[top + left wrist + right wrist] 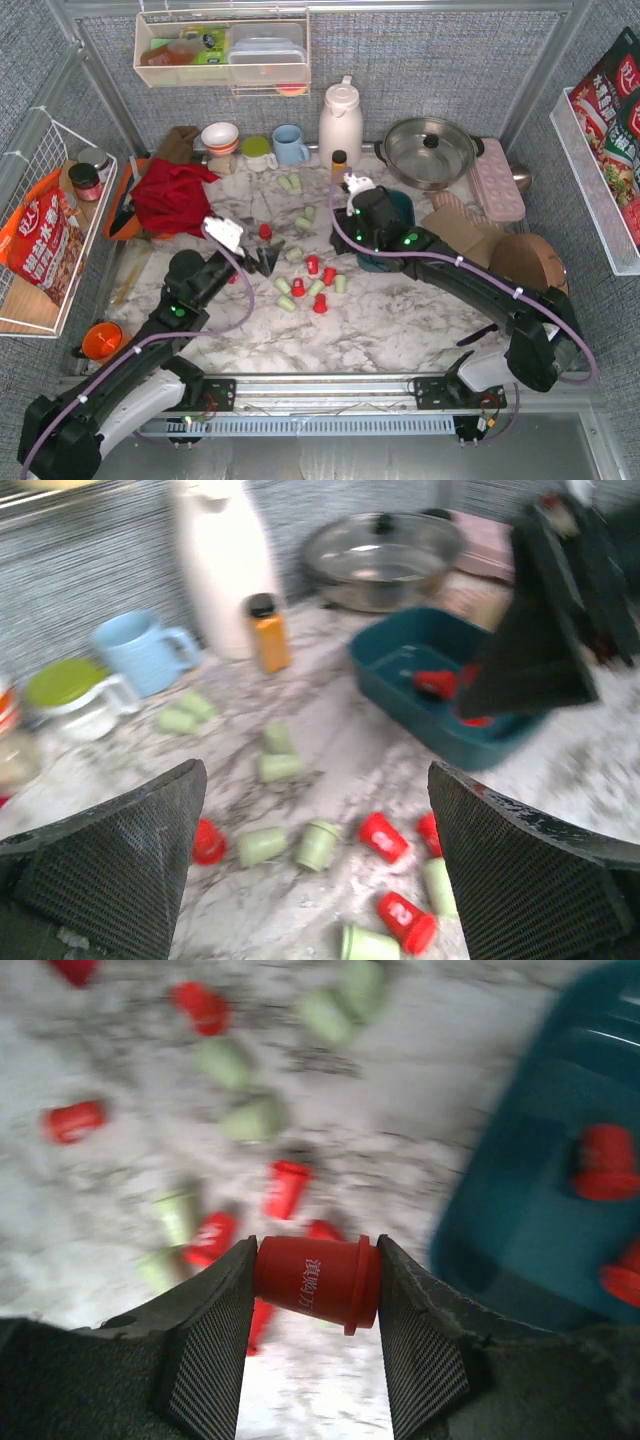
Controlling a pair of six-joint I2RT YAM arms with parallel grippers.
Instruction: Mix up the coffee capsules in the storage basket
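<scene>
Right jaws pinch a red capsule [318, 1282], left jaws spread wide; carry it well over the storage basket [505, 1230] before you release.

We see a tall white jug [340, 120], a pale blue mug [290, 145], a lidded steel pot [430, 150], a crumpled red cloth [172, 195]

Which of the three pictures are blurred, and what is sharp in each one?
Top view: sharp everywhere, even light. Left wrist view: mild blur, strongest on the right arm. Right wrist view: the loose capsules are smeared by motion; only the red capsule between the fingers is sharp.
</scene>
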